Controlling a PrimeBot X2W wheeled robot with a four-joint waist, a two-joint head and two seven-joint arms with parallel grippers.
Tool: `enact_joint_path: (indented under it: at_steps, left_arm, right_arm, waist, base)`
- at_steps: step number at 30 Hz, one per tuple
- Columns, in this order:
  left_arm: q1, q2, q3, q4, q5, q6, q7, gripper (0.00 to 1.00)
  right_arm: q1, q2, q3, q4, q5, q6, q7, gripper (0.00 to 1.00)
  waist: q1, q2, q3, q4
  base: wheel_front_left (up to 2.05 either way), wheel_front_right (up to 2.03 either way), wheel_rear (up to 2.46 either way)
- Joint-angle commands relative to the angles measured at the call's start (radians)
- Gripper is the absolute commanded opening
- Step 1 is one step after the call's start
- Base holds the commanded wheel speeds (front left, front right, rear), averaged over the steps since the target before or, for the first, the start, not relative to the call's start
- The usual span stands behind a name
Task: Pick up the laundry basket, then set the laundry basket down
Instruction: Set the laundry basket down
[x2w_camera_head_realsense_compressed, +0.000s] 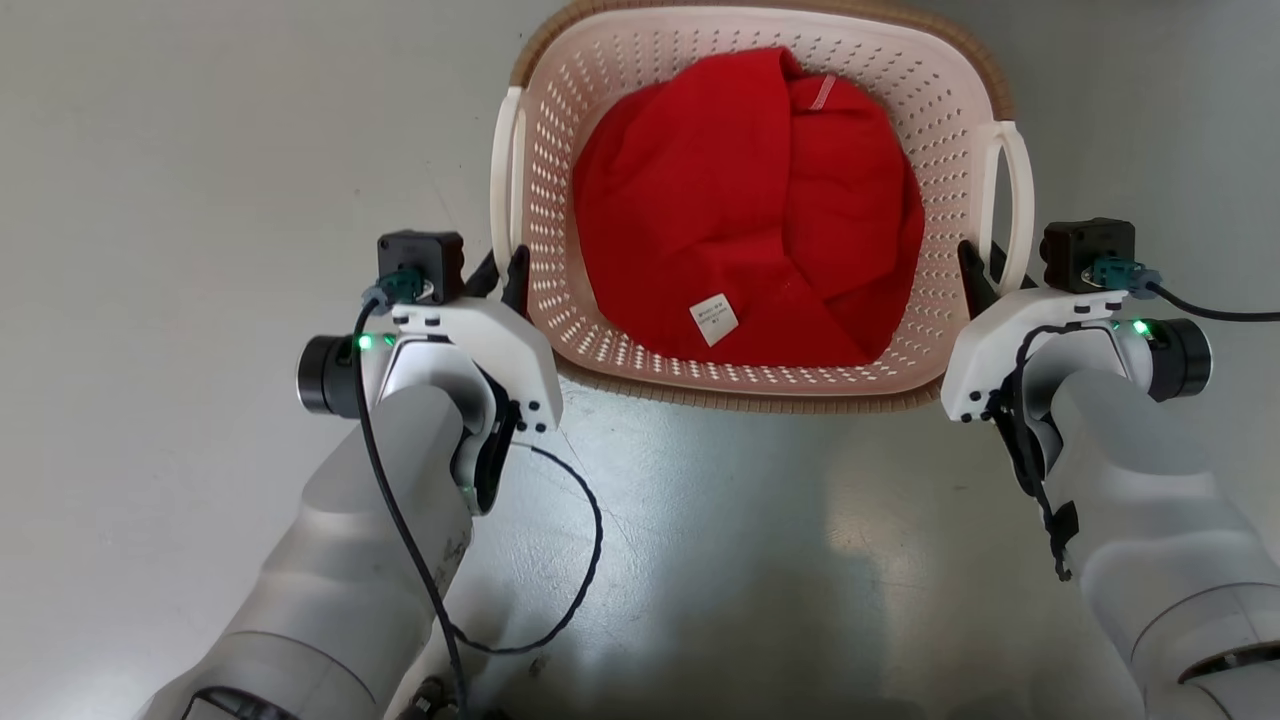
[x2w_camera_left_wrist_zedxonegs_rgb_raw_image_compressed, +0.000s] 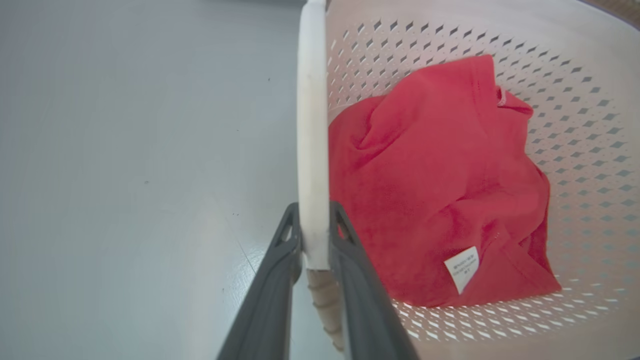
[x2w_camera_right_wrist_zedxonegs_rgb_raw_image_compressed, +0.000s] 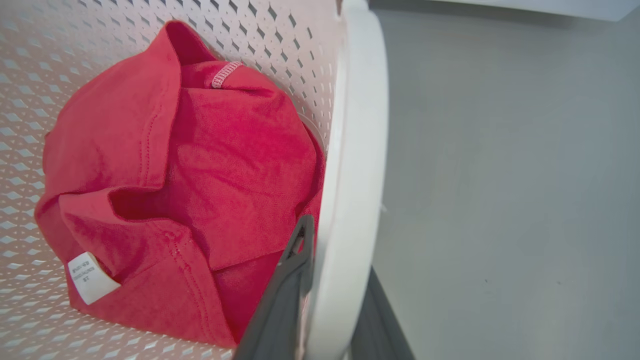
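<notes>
A pale grey, glossy floor (x2w_camera_head_realsense_compressed: 200, 150) is seen all round, with soft light reflected on it at 6 o'clock in the head view. A loop of black cable (x2w_camera_head_realsense_compressed: 590, 540) hangs by the left forearm.

The laundry basket (x2w_camera_head_realsense_compressed: 600, 120) is found at 12 o'clock in the head view, between the two arms, its far rim touching the top edge. Its open mouth is turned up towards the head camera. Its long axis appears to run from 9 to 3 o'clock, from the left handle (x2w_camera_head_realsense_compressed: 505, 180) to the right handle (x2w_camera_head_realsense_compressed: 1015, 190). Whether its base rests on the floor cannot be told. A crumpled red garment (x2w_camera_head_realsense_compressed: 740, 200) is held inside, with a white label (x2w_camera_head_realsense_compressed: 714, 320) shown towards 6 o'clock.

The left end effector (x2w_camera_head_realsense_compressed: 505, 275) is pressed onto the near end of the left handle, one dark finger on each side of the white loop, as is shown in the left wrist view. The right end effector (x2w_camera_head_realsense_compressed: 985, 265) is likewise clamped on the near end of the right handle, with one finger inside the basket wall and the other outside.
</notes>
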Motion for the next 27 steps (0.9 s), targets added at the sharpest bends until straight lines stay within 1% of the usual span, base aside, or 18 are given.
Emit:
enact_joint_path:
  at_steps: [1,5,14,15,16,17,18,19,27]
  left_arm:
    - [-0.01,0.024,0.01,-0.015,-0.002,0.007,-0.011,0.0]
    - [-0.02,0.024,0.0,-0.019,-0.009,0.01,-0.011,0.0]
    - [-0.025,0.024,-0.025,-0.03,-0.03,0.015,-0.011,0.0]
    - [-0.025,0.024,-0.027,-0.031,-0.033,0.016,-0.011,0.0]
    - [-0.025,0.024,-0.028,-0.03,-0.035,0.018,-0.011,0.13]
    - [-0.025,0.024,-0.029,-0.03,-0.037,0.02,-0.011,0.37]
    - [-0.025,0.024,-0.03,-0.029,-0.039,0.023,-0.011,0.86]
    - [-0.025,0.024,-0.031,-0.029,-0.041,0.025,-0.011,1.0]
    - [-0.029,0.023,-0.025,-0.018,-0.038,0.04,-0.011,1.0]
  right_arm:
    - [0.015,0.036,0.013,-0.011,-0.024,0.012,-0.017,0.0]
    - [0.01,0.037,-0.031,-0.011,-0.066,0.012,-0.02,0.0]
    - [0.002,0.037,-0.055,-0.011,-0.089,0.012,-0.028,0.0]
    - [0.001,0.037,-0.056,-0.011,-0.091,0.012,-0.03,0.15]
    - [-0.001,0.037,-0.06,-0.011,-0.094,0.012,-0.032,0.39]
    - [-0.002,0.037,-0.066,-0.012,-0.098,0.012,-0.034,0.78]
    - [-0.003,0.037,-0.07,-0.012,-0.102,0.012,-0.035,1.0]
    - [-0.003,0.037,-0.075,-0.013,-0.107,0.012,-0.037,1.0]
    - [-0.003,0.037,-0.102,-0.02,-0.131,0.012,-0.043,1.0]
  waist:
    - [0.0,0.0,0.001,0.001]
    - [0.0,0.0,0.006,0.009]
    - [0.0,0.0,0.009,0.017]
    - [0.0,0.0,0.009,0.017]
    - [0.0,0.0,0.008,0.016]
    - [0.0,0.0,0.007,0.016]
    - [0.0,0.0,0.006,0.016]
    - [0.0,0.0,0.005,0.016]
    - [0.0,0.0,-0.014,0.015]
  base:
    - [0.0,0.0,0.0]
    - [0.0,0.0,0.0]
    - [0.0,0.0,0.0]
    - [0.0,0.0,0.0]
    - [0.0,0.0,0.0]
    - [0.0,0.0,0.0]
    - [0.0,0.0,0.0]
    - [0.0,0.0,0.0]
    - [0.0,0.0,0.0]
